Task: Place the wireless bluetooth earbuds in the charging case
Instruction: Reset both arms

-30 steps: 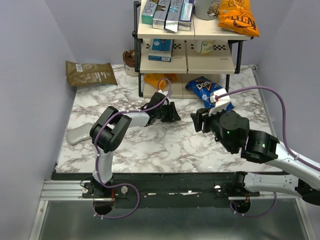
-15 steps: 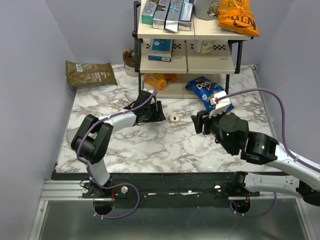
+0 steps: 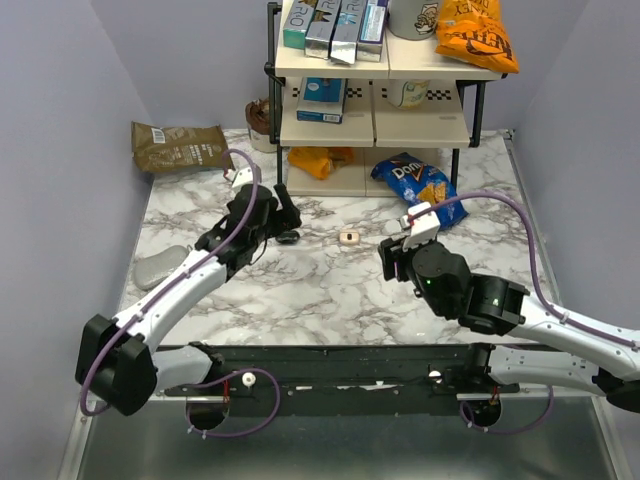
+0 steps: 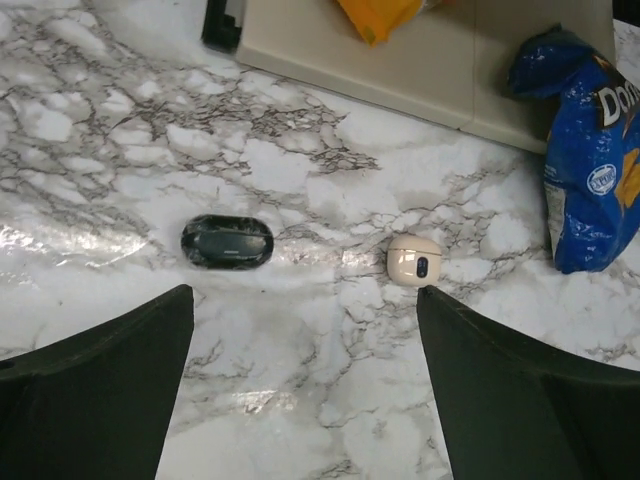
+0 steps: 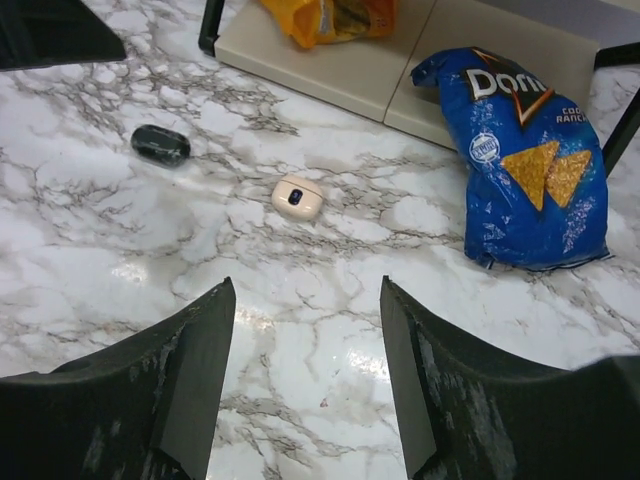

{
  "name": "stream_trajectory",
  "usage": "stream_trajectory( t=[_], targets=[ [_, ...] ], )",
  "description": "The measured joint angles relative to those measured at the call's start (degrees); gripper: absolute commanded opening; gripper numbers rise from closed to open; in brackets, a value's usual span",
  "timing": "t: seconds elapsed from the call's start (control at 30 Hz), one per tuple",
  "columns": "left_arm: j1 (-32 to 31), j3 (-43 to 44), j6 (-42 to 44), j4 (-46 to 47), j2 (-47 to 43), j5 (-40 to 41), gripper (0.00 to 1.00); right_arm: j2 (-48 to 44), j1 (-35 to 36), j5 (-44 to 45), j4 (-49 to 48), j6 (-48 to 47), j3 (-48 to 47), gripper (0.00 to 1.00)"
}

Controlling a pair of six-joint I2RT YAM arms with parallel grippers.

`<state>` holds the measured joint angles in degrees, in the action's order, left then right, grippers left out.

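Pale beige plastic, glossy and rounded: the case [image 4: 414, 257] lies shut on the marble table [image 3: 300, 290], about midway between the side edges and nearer the far edge, just ahead of the shelf [image 3: 372, 130] foot. It looks light, hard and slick, so I judge it would skid or squirt out of a careless pinch. Better to take it low across its middle with flat pads.

The left gripper [image 4: 305, 300] has its fingers wide apart, holding nothing. The right gripper [image 5: 305, 290] is likewise spread and empty.

Both wrist views show a dark dot on the case's top, which the top view also shows. They also show a glossy black pod [image 4: 227, 241] to its left; whether it is buds or a second case I cannot tell. Only the top view shows the case lying between the two grippers. No loose buds show anywhere.
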<state>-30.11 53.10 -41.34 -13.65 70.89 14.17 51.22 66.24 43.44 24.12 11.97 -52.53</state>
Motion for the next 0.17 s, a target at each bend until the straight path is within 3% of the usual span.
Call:
stream_trajectory(
  t=[0.17],
  targets=[
    [0.09, -4.92, 0.11, 0.33, -7.34, 0.37, 0.99, 0.00, 0.00, 1.09, -1.70, 0.00, 0.42, 0.70]
  ],
)
